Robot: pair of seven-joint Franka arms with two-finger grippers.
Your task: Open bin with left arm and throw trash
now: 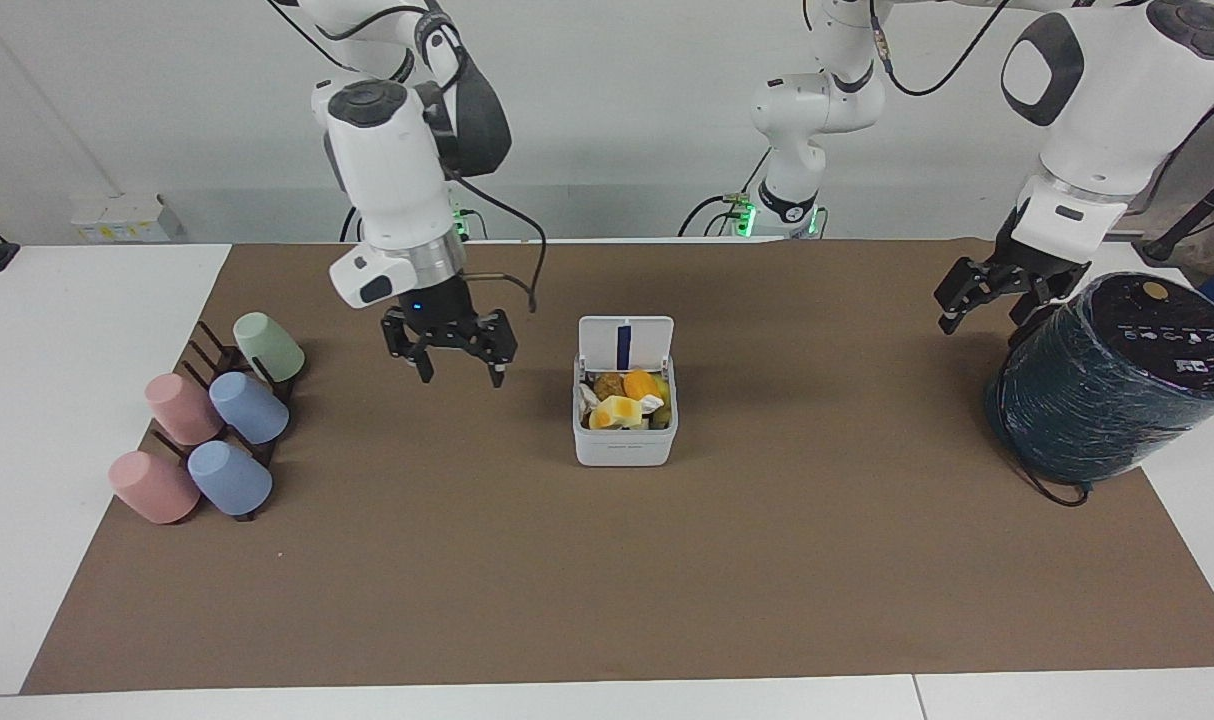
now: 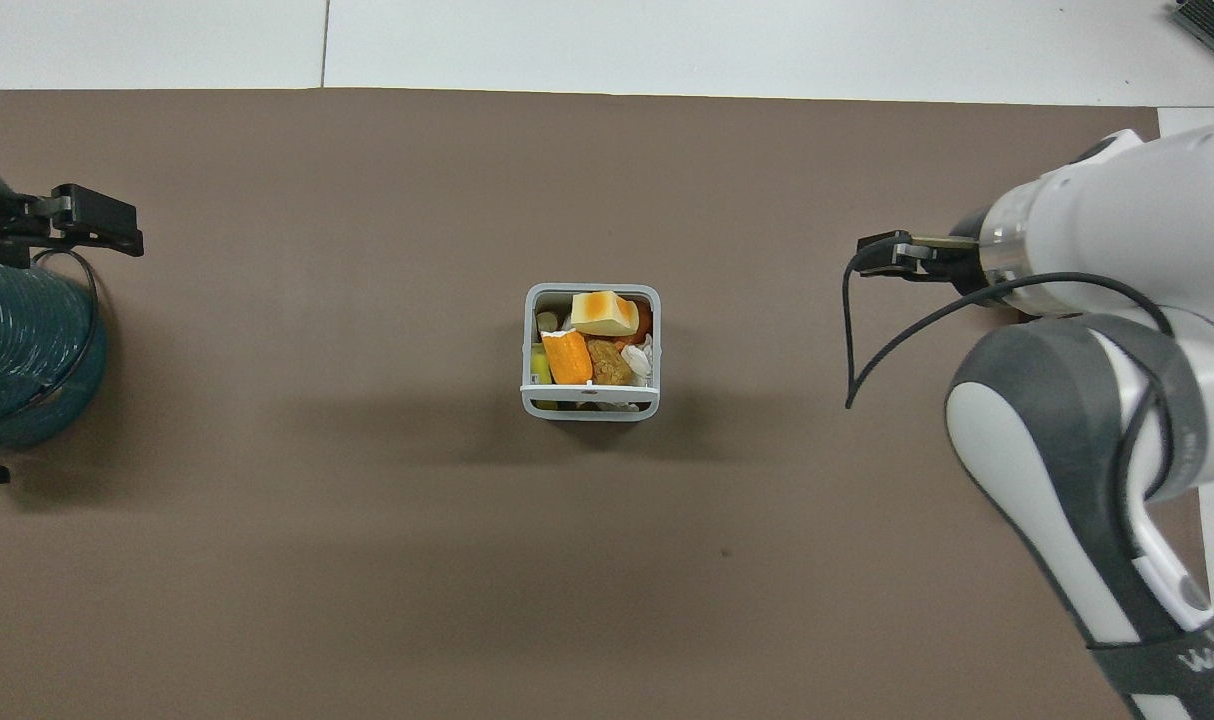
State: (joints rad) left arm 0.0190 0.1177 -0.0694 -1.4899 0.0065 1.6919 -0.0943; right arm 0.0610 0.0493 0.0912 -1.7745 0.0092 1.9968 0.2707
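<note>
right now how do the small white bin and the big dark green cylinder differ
The bin is small, square and white; the cylinder is much bigger, round and dark green. The bin stands mid-mat with its lid up and food scraps showing; the cylinder's top is closed, at the left arm's end. Both rest untouched on the table.

Both arms raised, both grippers open and empty.

Right arm bent sharply at the elbow, wrist pointing straight down, right gripper [image 1: 450, 349] hanging in the air with fingers spread wide, nothing between them. Left arm reaching out at its own end, wrist tilted, left gripper [image 1: 987, 294] angled downward with jaws apart, likewise holding nothing.
</note>
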